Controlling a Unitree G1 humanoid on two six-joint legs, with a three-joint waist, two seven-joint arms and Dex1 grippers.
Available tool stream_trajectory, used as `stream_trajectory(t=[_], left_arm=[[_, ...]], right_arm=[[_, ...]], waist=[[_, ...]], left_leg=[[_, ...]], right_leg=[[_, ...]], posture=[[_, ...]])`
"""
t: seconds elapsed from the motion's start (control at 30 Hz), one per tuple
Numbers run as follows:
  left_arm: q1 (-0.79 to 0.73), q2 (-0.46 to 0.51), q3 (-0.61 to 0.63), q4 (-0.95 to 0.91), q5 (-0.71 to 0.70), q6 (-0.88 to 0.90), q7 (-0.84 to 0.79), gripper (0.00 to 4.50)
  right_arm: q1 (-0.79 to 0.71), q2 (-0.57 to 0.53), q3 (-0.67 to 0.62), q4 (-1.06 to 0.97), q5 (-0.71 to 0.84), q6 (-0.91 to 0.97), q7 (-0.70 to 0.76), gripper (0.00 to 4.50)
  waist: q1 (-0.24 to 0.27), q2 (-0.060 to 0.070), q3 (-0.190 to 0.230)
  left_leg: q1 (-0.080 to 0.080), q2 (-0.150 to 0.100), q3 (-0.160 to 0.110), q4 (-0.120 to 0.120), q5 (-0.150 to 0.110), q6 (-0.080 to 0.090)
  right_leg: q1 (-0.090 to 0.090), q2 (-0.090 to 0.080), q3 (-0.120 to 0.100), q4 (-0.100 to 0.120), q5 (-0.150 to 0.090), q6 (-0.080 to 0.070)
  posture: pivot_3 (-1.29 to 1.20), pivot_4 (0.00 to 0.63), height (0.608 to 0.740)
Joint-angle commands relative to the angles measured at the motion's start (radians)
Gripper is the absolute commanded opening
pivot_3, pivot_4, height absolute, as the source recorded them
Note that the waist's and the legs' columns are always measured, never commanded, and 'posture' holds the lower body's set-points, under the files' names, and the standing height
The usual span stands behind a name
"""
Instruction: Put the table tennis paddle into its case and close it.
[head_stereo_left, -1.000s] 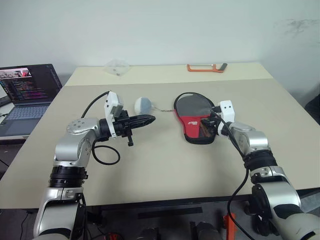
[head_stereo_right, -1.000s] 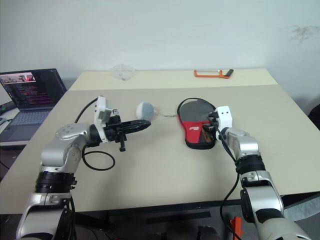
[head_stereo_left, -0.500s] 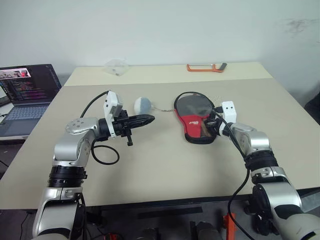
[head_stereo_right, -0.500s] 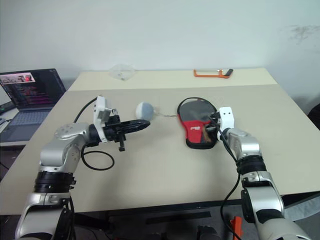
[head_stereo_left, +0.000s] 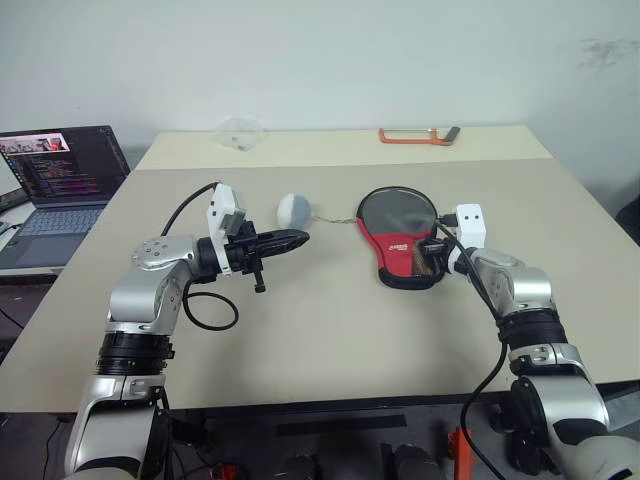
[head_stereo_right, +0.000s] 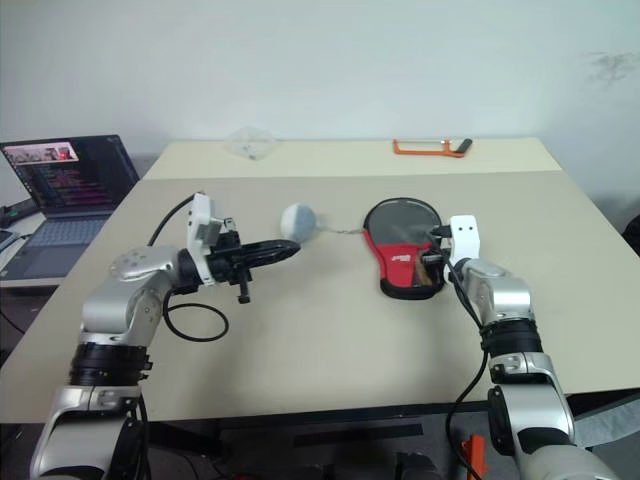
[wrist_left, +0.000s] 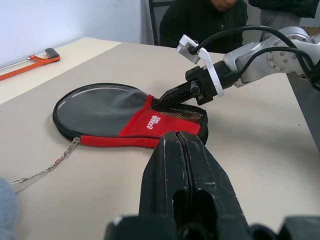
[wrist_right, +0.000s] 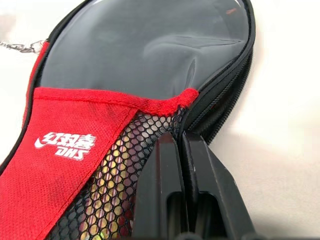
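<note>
Beige table (head_stereo_left: 330, 330) stretched out under a plain pale wall, and on it the case (head_stereo_left: 400, 232) lay flat, round end away from the robot, red panel and mesh pocket toward it. Through the clear side a dark round shape showed, which I judged to be the paddle already tucked inside; its handle could not be made out. Along the right edge the zip (wrist_right: 235, 85) gaped, so closing was not yet done. Right end effector (head_stereo_left: 434, 254) sat at that narrow end with its fingers (wrist_right: 172, 190) clenched together against the mesh by the zip track, seemingly there to pinch the pull or the fabric; whether anything was caught between them I couldn't tell. Left end effector (head_stereo_left: 288, 240) hovered well apart, clenched on nothing, pointing across toward the case, likely waiting to steady it. Near its tip sat a grey ball (head_stereo_left: 293, 209) on a thin chain (head_stereo_left: 335, 220) running to the case. Farther off were a laptop (head_stereo_left: 60, 170) and an orange saw (head_stereo_left: 418, 134).
</note>
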Motion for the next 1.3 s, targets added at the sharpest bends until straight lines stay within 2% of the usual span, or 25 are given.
stream_trajectory(t=[0.03,0.1,0.2,0.5,1.13,1.27,1.3], left_arm=[[-0.003,0.011,0.001,-0.017,-0.004,-0.014,-0.004,0.0],[-0.003,0.011,-0.001,-0.021,-0.003,-0.012,-0.001,0.0],[-0.004,0.012,-0.003,-0.024,-0.001,-0.012,0.001,0.0],[0.008,0.017,-0.001,-0.055,-0.006,0.003,0.011,0.0],[0.003,0.015,-0.012,0.0,0.008,-0.046,-0.015,0.0],[0.01,0.022,-0.01,-0.022,0.005,-0.032,-0.008,0.0],[0.011,0.023,-0.01,-0.025,0.004,-0.028,-0.007,0.0]], right_arm=[[0.008,0.008,-0.029,-0.024,0.008,0.021,-0.031,0.04],[0.0,0.023,-0.044,-0.011,0.013,0.016,-0.049,0.04],[-0.006,0.037,-0.059,-0.009,0.016,0.003,-0.069,0.69],[0.008,0.0,-0.017,-0.068,-0.007,0.013,-0.025,3.76],[-0.152,-0.007,0.021,0.338,-0.081,-0.184,0.082,3.76],[-0.167,-0.012,0.051,0.4,-0.101,-0.174,0.156,3.76],[-0.171,-0.013,0.057,0.413,-0.106,-0.177,0.166,3.6]], waist=[[0.0,0.0,0.0],[0.0,0.0,0.0],[-0.001,0.0,0.0],[-0.009,0.0,0.0],[-0.014,0.0,0.0],[-0.017,0.0,0.0],[-0.017,0.0,-0.001]], left_leg=[[0.0,0.0,0.0,0.0,0.0,0.0],[0.0,0.0,0.0,0.0,0.0,0.0],[0.0,0.0,0.0,0.0,0.0,0.0],[0.0,0.0,0.001,0.0,0.0,0.0],[0.001,0.0,0.001,0.0,0.0,0.0],[0.002,0.001,0.002,0.0,0.0,0.0],[0.002,0.001,0.002,0.0,0.0,0.0]], right_leg=[[0.0,0.0,0.0,0.0,0.0,0.0],[0.0,0.0,0.0,0.0,0.0,0.0],[0.0,0.0,0.0,0.0,0.0,0.0],[0.0,0.0,0.001,0.0,0.0,0.0],[0.0,0.0,0.001,0.001,0.0,0.0],[0.001,0.001,0.001,0.001,0.0,0.0],[0.001,0.001,0.001,0.001,0.0,0.0]], posture=[[0.0,0.15,0.74],[0.0,0.15,0.74],[0.0,0.15,0.74],[0.0,0.15,0.74],[0.0,0.15,0.74],[0.0,0.15,0.74],[0.0,0.15,0.74]])
